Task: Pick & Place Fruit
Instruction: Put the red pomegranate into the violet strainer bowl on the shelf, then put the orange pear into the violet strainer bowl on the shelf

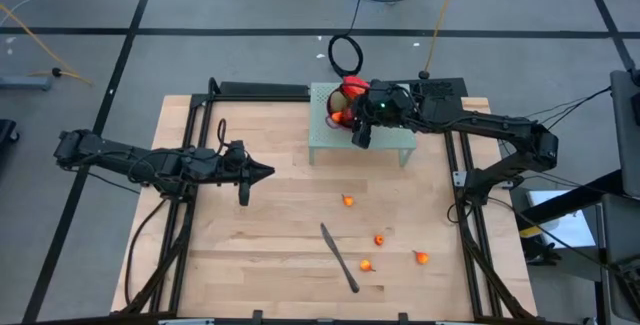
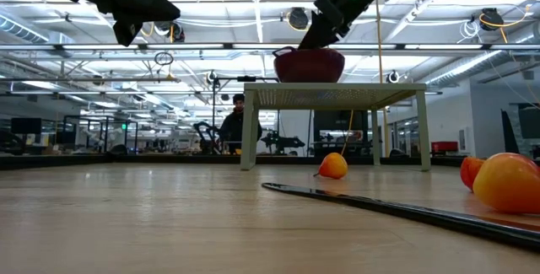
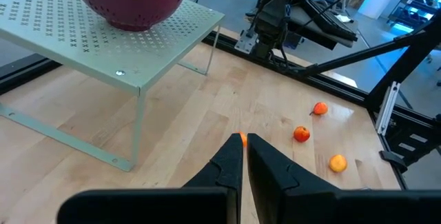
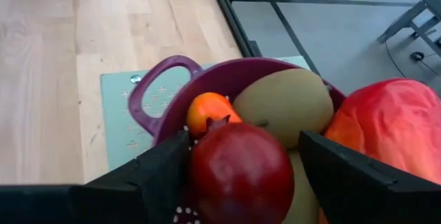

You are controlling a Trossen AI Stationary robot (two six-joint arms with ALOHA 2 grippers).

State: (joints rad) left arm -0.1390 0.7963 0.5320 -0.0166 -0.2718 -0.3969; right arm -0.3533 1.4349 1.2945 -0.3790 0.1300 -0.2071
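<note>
Purple bowl (image 4: 227, 79): we see it up on the pale perforated stand (image 1: 385, 145) at the far side of the wooden worktop (image 1: 260, 235), and it is loaded with fruit.
Right tool (image 1: 362, 130): we have it right over the bowl, fingers (image 4: 162, 165) spread to either side of a dark red fruit (image 4: 238, 176); whether they touch it, we cannot tell.
In the bowl: we count a small orange one (image 4: 207, 108), a large pale yellow-green fruit (image 4: 282, 105) behind the red fruit, and the big red-yellow mango (image 4: 393, 127) beside them.
Left tool (image 1: 268, 172): we find it above the worktop's left-middle, well apart from the stand, fingers (image 3: 227, 165) pressed together and holding nothing.
Loose fruit: we spot four tiny orange-red pieces down on the wood, one near the middle (image 1: 347, 201), three nearer the front right (image 1: 379, 239) (image 1: 366, 265) (image 1: 421, 257).
Knife (image 1: 339, 257): we see it lying flat on the worktop, just beside that front group.
Background: we catch a person (image 2: 234, 126) in the room beyond the worktop.
</note>
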